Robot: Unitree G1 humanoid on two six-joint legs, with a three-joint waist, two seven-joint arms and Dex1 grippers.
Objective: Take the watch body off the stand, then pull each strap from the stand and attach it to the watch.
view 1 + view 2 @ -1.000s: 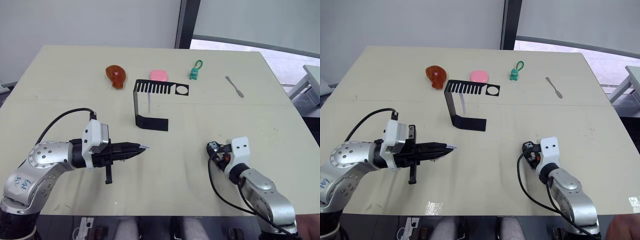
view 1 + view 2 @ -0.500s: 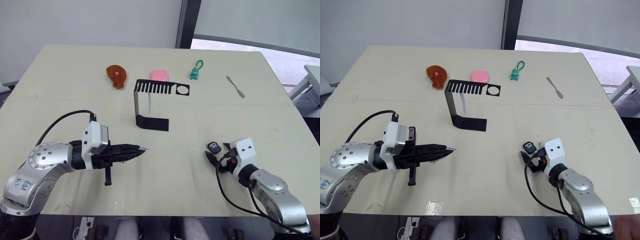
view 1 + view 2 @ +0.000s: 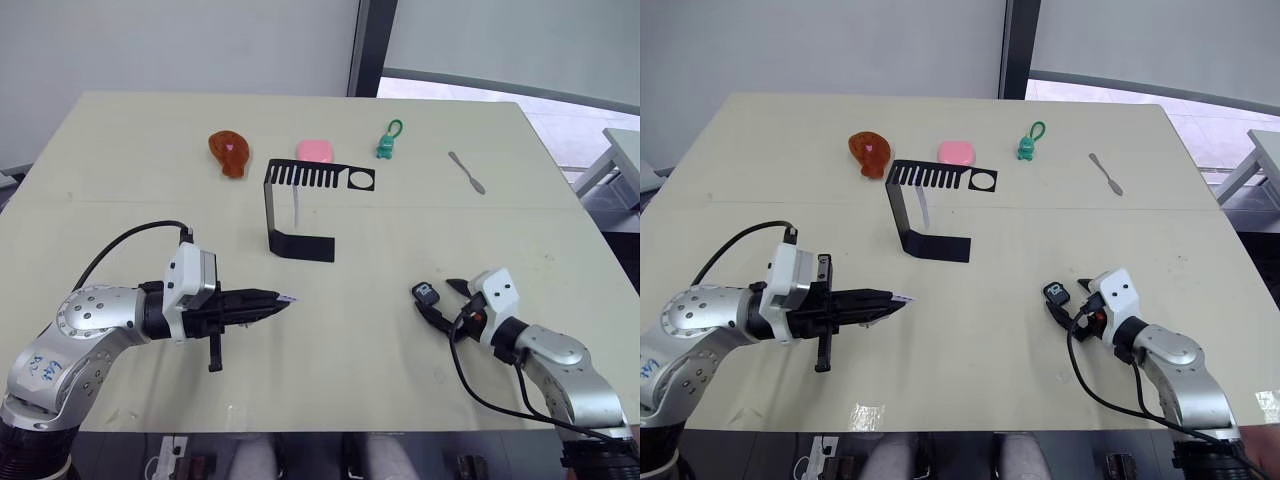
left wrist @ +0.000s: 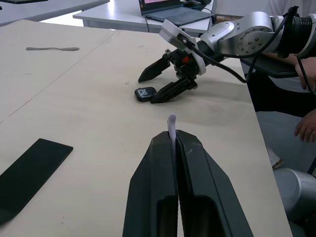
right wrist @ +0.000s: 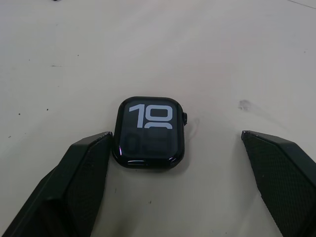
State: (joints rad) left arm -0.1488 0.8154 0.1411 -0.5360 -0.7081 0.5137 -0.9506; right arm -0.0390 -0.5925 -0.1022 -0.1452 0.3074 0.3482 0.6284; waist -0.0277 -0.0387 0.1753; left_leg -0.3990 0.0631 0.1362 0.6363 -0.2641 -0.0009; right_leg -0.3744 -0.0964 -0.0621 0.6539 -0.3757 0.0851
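The watch body (image 5: 150,132), black with pale digits, lies flat on the table (image 3: 380,250), screen up. My right gripper (image 3: 440,298) is open around it, one finger (image 5: 79,173) beside its edge and the other well apart. My left gripper (image 4: 175,134) is shut on a pale strap (image 4: 171,121) whose tip pokes out past the fingertips; it hovers at the table's front left. The black stand (image 3: 290,215) is upright at mid-table, with another thin pale strap (image 3: 299,205) hanging under its slotted top.
Along the far side lie a brown drumstick toy (image 3: 228,152), a pink object (image 3: 317,150), a green keychain figure (image 3: 387,142) and a grey spatula (image 3: 467,173). A person's hand (image 4: 307,131) shows beyond the table's front edge.
My right gripper opened wider beside the watch body on the table, then the arm drew back to the right. The left gripper and its strap stayed put.
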